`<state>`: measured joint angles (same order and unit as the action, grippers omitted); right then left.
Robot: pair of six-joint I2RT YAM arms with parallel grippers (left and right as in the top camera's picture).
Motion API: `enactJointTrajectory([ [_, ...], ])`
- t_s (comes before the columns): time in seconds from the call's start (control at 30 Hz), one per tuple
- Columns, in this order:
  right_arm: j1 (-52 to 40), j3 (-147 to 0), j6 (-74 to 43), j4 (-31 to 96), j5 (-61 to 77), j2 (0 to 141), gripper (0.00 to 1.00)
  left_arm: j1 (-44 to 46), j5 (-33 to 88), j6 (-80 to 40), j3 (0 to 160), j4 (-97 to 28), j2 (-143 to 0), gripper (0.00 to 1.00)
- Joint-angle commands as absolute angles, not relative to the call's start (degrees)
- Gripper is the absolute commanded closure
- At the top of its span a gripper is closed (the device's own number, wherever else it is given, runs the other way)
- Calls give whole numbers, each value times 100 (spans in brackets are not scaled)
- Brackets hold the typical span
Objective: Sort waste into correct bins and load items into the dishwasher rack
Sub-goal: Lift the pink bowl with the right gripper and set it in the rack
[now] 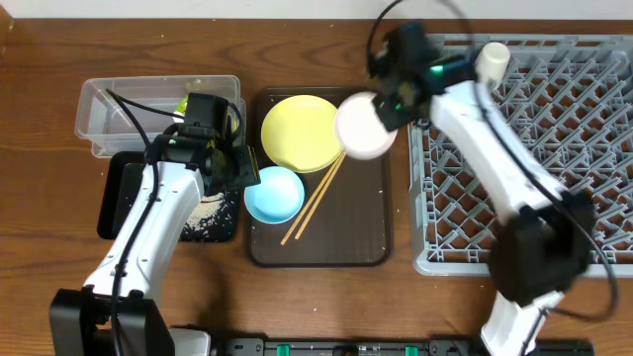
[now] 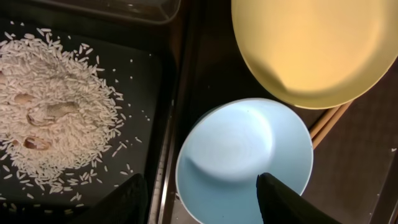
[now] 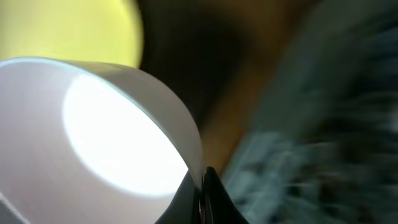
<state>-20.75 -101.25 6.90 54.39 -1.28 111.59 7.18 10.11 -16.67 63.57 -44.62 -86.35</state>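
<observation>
**Done, as judged:** the rice scraps (image 2: 56,112) lay piled in the black tray (image 2: 146,81). The snack wrapper (image 1: 184,102) sat in the clear tub (image 1: 109,114). The small white cup (image 1: 492,61) stood at a corner of the dishwasher rack (image 1: 554,148).

**In hand:** the white bowl (image 1: 364,126) was pinched at its rim by the right gripper (image 3: 202,186). It was held over the right edge of the brown tray (image 1: 361,227), just short of the rack. The wrist view was blurred.

**Left to load:** the yellow plate (image 1: 300,132), light blue bowl (image 2: 245,155) and chopsticks (image 1: 315,198) were all on the brown tray.

**Left gripper** (image 2: 199,208)**:** its fingers were spread. It hovered at the light blue bowl's near rim and gripped nothing.

**Writing:** none was legible, and the wrapper print was too small to read.
</observation>
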Motion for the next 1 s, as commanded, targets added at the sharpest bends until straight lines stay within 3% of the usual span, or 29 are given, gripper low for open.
enactJointTrajectory([
  [0.0,-1778,-10237,663,5133,-1417,10676,99,698,982,-1678,6425,-4473,-8571,41],
  [0.33,-1151,-10232,475,3850,-4939,10661,99,698,980,-1675,6425,-4469,-8571,41],
  [0.97,-1236,-10232,338,3592,-5507,12110,99,698,985,-1678,6425,-4475,-8571,41],
])
